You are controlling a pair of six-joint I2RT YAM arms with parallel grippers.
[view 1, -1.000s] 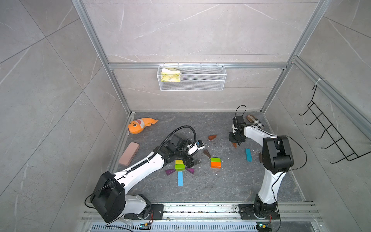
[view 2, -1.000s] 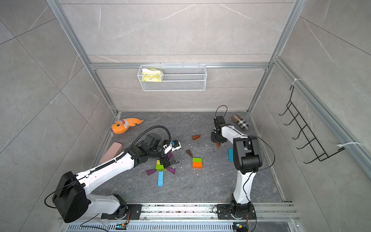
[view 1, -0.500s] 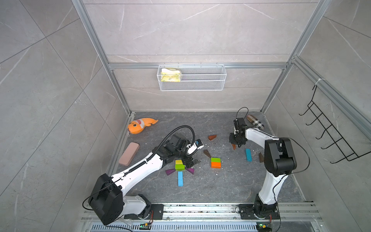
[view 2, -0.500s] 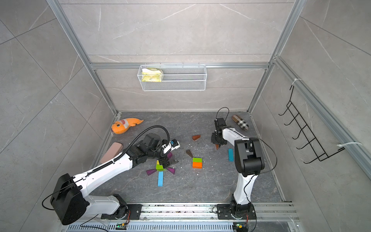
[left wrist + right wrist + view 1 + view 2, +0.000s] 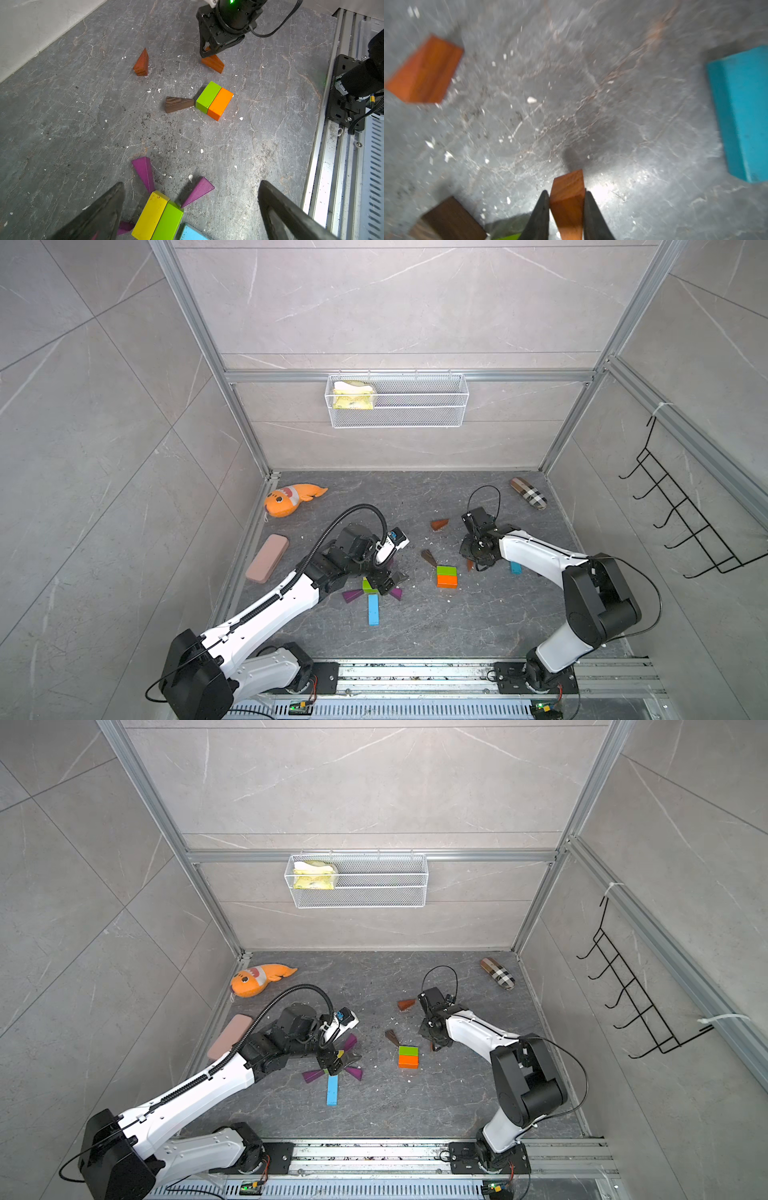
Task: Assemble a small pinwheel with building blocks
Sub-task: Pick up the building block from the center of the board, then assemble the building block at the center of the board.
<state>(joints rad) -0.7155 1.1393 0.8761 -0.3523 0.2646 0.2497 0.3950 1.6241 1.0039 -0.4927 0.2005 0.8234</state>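
Yellow (image 5: 150,216) and green (image 5: 168,222) bricks lie side by side with purple wedges (image 5: 144,173) fanned round them and a light-blue bar (image 5: 373,609) at their near end. My left gripper (image 5: 191,184) hovers over this cluster, open and empty; in a top view it (image 5: 390,580) hides part of it. My right gripper (image 5: 566,192) is shut on an orange-brown wedge (image 5: 568,197), held low by the floor just right of a green-and-orange brick pair (image 5: 446,576). A dark brown wedge (image 5: 178,104) touches that pair's green brick.
A red-brown wedge (image 5: 439,524) and a second light-blue bar (image 5: 515,567) lie loose. An orange plush fish (image 5: 293,499) and a pink case (image 5: 267,558) sit by the left wall, and a plaid pouch (image 5: 528,493) lies at the back right. A wire basket (image 5: 397,400) hangs on the back wall.
My right gripper has come forward from the back right towards the green-and-orange pair, carrying the orange-brown wedge. The left arm has hardly moved.
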